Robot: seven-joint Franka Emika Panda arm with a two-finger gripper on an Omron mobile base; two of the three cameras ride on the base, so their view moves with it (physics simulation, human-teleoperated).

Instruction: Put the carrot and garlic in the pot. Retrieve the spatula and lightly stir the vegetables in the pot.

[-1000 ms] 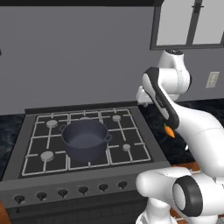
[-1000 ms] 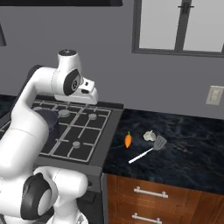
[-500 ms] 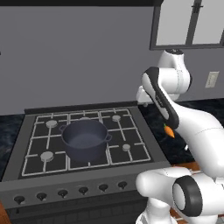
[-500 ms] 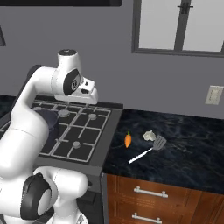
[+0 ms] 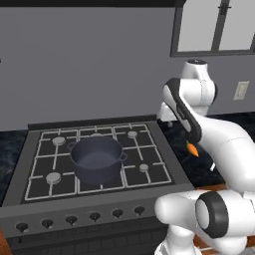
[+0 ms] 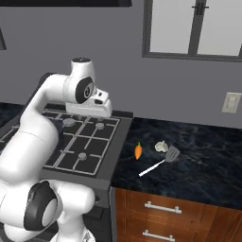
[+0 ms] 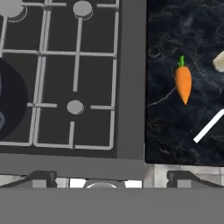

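The dark blue-grey pot [image 5: 96, 158] stands on the stove's middle grate, and its rim also shows in the hand view [image 7: 8, 105]. The orange carrot [image 6: 138, 151] lies on the dark counter just right of the stove, green top pointing away [image 7: 183, 83]. The off-white garlic [image 6: 161, 146] sits just beyond it to the right [image 7: 220, 62]. The spatula [image 6: 160, 161] lies slanted in front of the garlic, its pale handle [image 7: 209, 126] toward the counter edge. My gripper [image 7: 112, 178] hovers open and empty above the stove's right side [image 6: 90, 112], left of the carrot.
The black stove [image 5: 149, 149] has grey grates and a row of knobs [image 5: 94, 216] along its front. Dark marble counter [image 6: 203, 160] extends to the right over wooden drawers [image 6: 160, 208]. A window [image 6: 194, 28] and a wall socket [image 6: 231, 102] are on the back wall.
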